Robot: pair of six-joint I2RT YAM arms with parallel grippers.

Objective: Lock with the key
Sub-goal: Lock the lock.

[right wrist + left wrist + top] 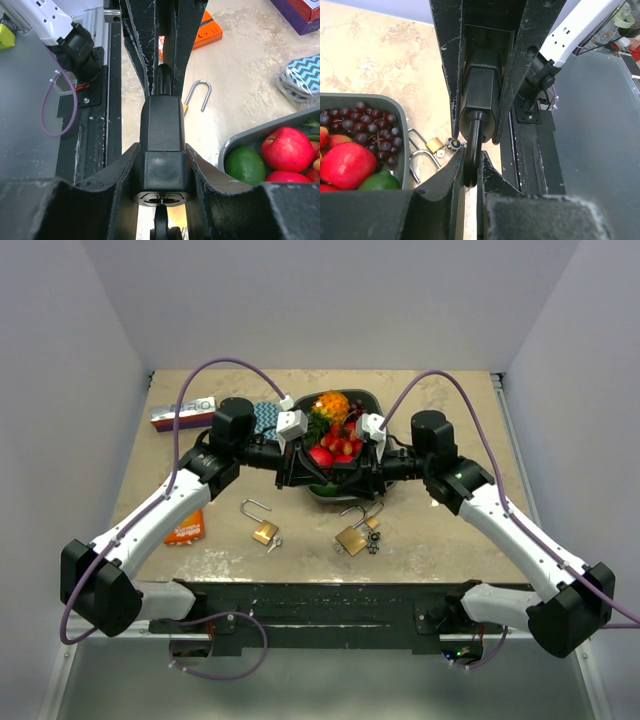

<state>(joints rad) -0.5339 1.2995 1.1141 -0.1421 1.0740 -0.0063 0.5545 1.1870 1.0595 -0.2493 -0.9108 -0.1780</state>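
Both arms meet above the near rim of the grey fruit bowl [366, 394]. My right gripper [352, 472] [162, 167] is shut on the body of a black padlock [336, 476] [162, 130] [481, 90], held in the air. A black key [472, 150] sticks out of the lock's round end. My left gripper [312, 470] [471, 176] is shut on the key's flat head. In the right wrist view the key's stem [163, 76] shows beyond the lock, between the left fingers. A thin black piece hangs from the lock's near face.
On the table in front of the bowl lie a brass padlock [265, 531] with an open shackle, and a second brass padlock [351, 539] with a small one and keys [373, 543]. An orange packet [186, 528] lies left. A box [182, 412] and a zigzag pouch [265, 417] lie at the back left.
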